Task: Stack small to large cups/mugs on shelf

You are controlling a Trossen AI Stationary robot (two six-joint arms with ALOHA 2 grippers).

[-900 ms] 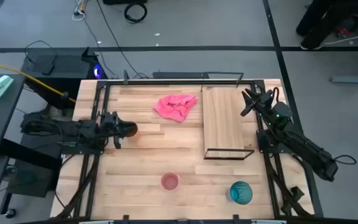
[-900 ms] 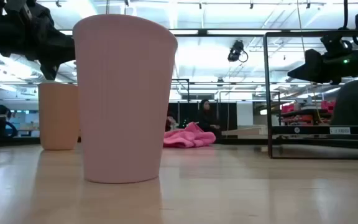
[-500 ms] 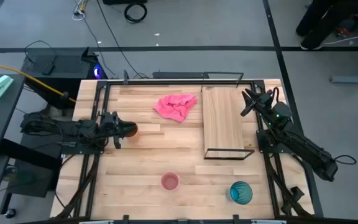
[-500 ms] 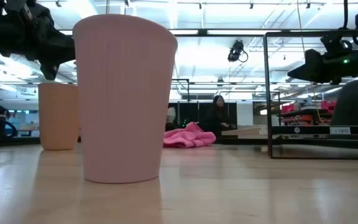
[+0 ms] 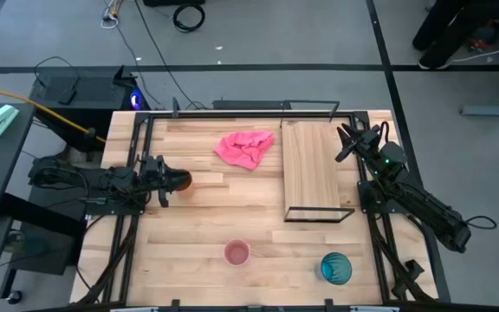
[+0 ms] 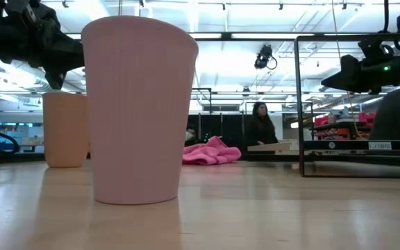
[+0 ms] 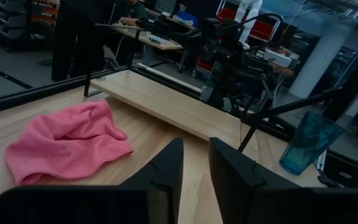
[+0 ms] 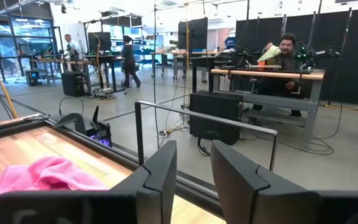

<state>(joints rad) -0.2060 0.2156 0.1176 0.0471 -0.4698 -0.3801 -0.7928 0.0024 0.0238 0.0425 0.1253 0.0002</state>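
Moved: only a person (image 6: 261, 126) in the room behind the table is seen displaced; arms and cups are unchanged
Left gripper (image 5: 165, 183): fingers slightly parted, nothing held; orange-brown cup (image 5: 181, 181) just beside it
Right gripper (image 5: 346, 141): fingers slightly apart, held empty at the shelf's (image 5: 310, 165) far right edge
Pink cup (image 5: 236, 253): upright near the front edge; teal cup (image 5: 336, 268) to its right
Pink cloth (image 5: 246, 147): left of the shelf

High view straight down on the table, low view level, close in front of pink cup (image 6: 139, 111), both sharing pink cloth (image 5: 246, 147).
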